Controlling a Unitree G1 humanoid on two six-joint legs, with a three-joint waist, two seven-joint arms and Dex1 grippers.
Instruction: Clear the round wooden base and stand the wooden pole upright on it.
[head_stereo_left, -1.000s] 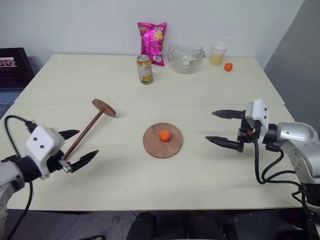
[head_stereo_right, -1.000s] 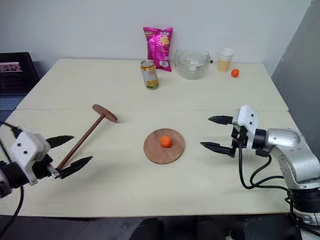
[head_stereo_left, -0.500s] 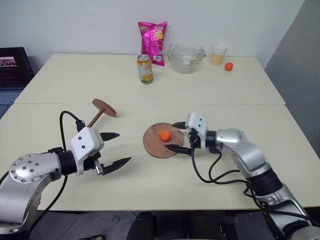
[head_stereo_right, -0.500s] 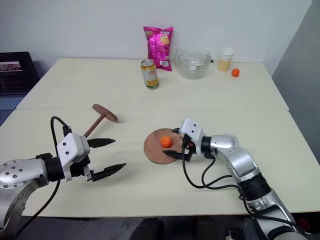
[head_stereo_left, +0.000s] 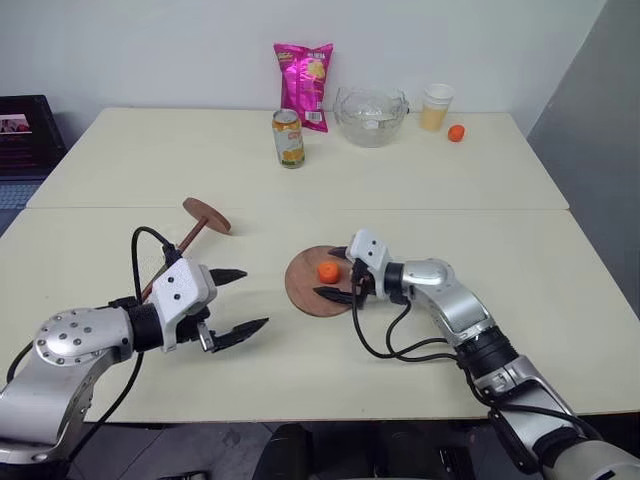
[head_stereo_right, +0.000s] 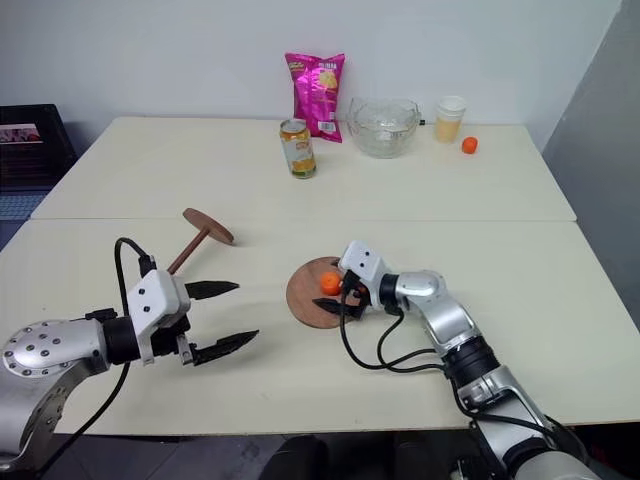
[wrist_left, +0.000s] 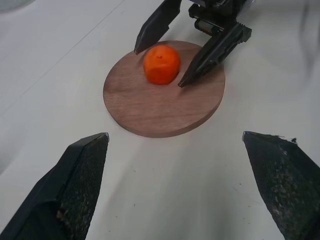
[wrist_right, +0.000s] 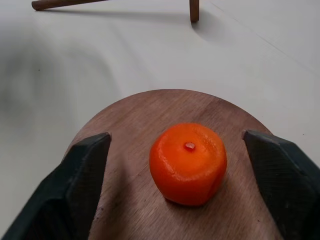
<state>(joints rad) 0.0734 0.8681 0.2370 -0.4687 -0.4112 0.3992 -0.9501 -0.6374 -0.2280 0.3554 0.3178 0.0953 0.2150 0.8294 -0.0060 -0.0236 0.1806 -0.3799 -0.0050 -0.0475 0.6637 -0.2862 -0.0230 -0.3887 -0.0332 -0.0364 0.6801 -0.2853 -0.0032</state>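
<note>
We see two silver metal arms with black joints and looping black cables; each white wrist block carries a pincer, left pincer (head_stereo_left: 232, 301) and right pincer (head_stereo_left: 331, 274), of pointed black fingers.

The round wooden base (head_stereo_left: 318, 283) is seen lying flat on the table, a reddish-brown disc. Its centre is covered by a small orange fruit (head_stereo_left: 328, 272) resting on it. The wooden pole (head_stereo_left: 172, 256), a thin dark brown stick with a round disc fixed at its far end, is found lying tilted on the table, well apart from the base.
</note>
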